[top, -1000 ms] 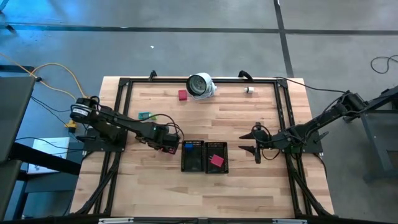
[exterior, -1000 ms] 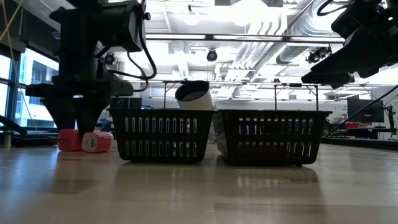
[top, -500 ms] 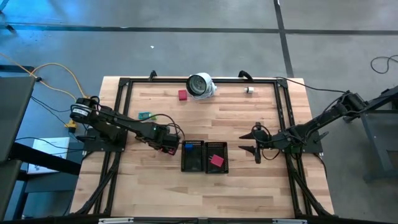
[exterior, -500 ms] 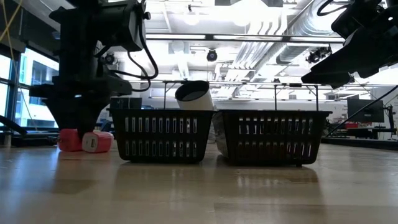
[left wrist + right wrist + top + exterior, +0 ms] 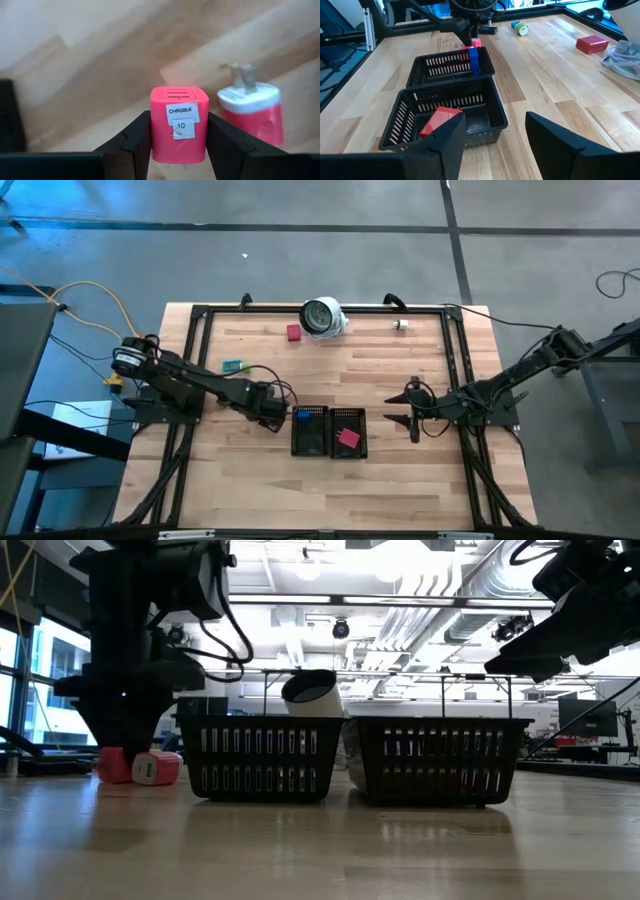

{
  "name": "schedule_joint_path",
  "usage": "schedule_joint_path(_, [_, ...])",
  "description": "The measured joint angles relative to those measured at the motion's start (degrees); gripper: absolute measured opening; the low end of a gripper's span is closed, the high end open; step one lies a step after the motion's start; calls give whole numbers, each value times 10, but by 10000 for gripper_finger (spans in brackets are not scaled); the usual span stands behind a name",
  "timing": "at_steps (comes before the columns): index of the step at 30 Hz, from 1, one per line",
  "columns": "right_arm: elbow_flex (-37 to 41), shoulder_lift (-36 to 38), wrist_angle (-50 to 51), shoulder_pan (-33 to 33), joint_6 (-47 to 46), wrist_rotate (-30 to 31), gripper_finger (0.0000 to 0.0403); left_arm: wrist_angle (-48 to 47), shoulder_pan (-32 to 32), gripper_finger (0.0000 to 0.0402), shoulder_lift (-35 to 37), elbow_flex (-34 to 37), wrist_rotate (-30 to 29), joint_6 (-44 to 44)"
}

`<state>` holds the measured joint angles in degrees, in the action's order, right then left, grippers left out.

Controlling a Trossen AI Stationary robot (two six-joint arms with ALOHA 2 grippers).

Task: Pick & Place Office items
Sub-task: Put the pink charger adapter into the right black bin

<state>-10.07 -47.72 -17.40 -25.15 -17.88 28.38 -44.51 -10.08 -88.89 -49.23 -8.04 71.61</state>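
A pink charger block (image 5: 179, 131) labelled "CHRGBLK 10" stands between the fingers of my left gripper (image 5: 179, 137), just left of the two black mesh trays (image 5: 294, 436). In the low view the left gripper (image 5: 125, 740) stands over the block (image 5: 112, 766). A pink-and-white charger (image 5: 250, 112) with metal prongs lies beside the block. A blue piece (image 5: 308, 416) is in the left tray and a red piece (image 5: 347, 438) in the right tray. My right gripper (image 5: 413, 420) is open and empty to the right of the trays. My left gripper pinches the pink block by two opposite side faces (image 5: 157, 135) between its two fingers. The fingers come from above, pointing down. In the low view the block's bottom is level with the table top, next to the pink-and-white charger.
A round white-and-grey object (image 5: 322, 317) stands at the far edge, with a red piece (image 5: 293, 332) to its left and a small white piece (image 5: 400, 325) to its right. A green-and-blue piece (image 5: 233, 366) lies near the left arm. The table's near half is bare wood.
My left gripper has shifted slightly and risen a little. The pink block and the charger beside it stay at table level. My right gripper has kept still.
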Motion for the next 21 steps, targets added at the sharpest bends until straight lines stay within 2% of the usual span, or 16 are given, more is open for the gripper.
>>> schedule_joint_path(13, [0,0,-9,0,0,0,194,8,1,143,110,-3,-58,-67])
schedule_joint_path(17, [0,0,-27,0,-1,0,194,56,1,143,152,-4,-59,-147])
schedule_joint_path(21, [0,0,-59,0,-1,0,194,135,-8,143,185,-4,-59,-278])
